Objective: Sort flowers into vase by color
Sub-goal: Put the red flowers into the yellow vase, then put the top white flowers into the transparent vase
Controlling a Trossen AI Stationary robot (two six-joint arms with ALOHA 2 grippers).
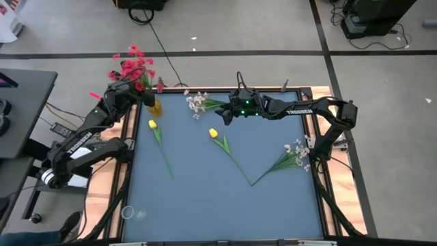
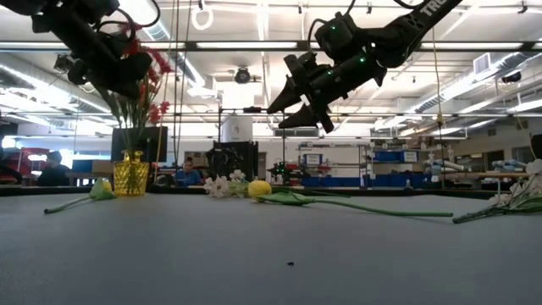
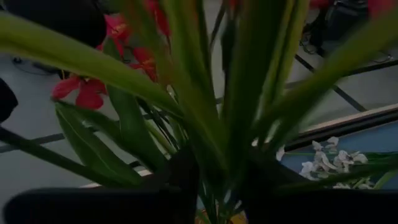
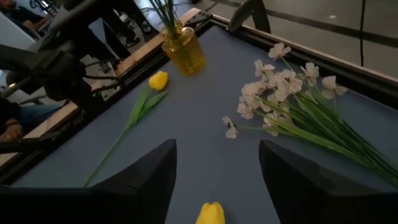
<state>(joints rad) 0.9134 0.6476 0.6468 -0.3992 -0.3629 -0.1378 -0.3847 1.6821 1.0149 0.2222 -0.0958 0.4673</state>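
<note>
A yellow glass vase stands at the table's far left corner. Red flowers stand in it by their stems. My left gripper is open just above the vase's mouth, one finger on either side of the green stems. My right gripper hangs open in the air over the far middle. It is above a yellow tulip and beside a white spray. A second tulip and a second white spray lie flat on the table. My left gripper has the red flowers' stems between its fingers, coming at them roughly level, across the stems, from the table's left side. I cannot tell whether the fingers touch the stems. The stems stand upright in the vase.
A raised wooden border frames the blue table top. A small clear object lies at the near left corner. The nearest third of the table holds no flowers. People sit in the room beyond the far edge.
</note>
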